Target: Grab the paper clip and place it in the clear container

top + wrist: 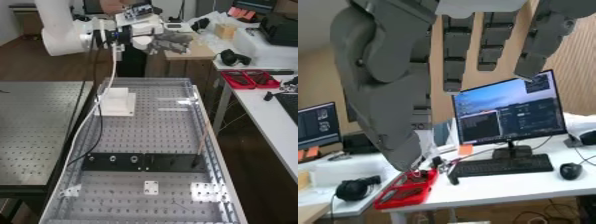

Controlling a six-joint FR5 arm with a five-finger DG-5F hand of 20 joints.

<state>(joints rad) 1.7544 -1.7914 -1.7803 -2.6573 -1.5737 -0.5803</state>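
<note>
Paper clip perhaps too small to tell; fingers [171, 42] straight, released, near the bench's far end [156, 81].

Bright indoor light, white glare patches on perforated bench [120, 192], monitor [509, 114] glowing

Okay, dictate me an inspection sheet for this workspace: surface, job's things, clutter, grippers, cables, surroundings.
Surface: perforated metal bench, with a black strip lying across it.
Job's things: a pale boxy piece stands toward the far end; cannot tell if it is the container. Paper clip: cannot tell.
Clutter: red trays holding small items, and black headphones.
Grippers: one hand, raised near the far end, fingers straight, nothing seen in its grasp.
Cables: a white cable hangs from the arm down along one side of the bench.
Surroundings: white desk with monitor, keyboard and mouse.
</note>
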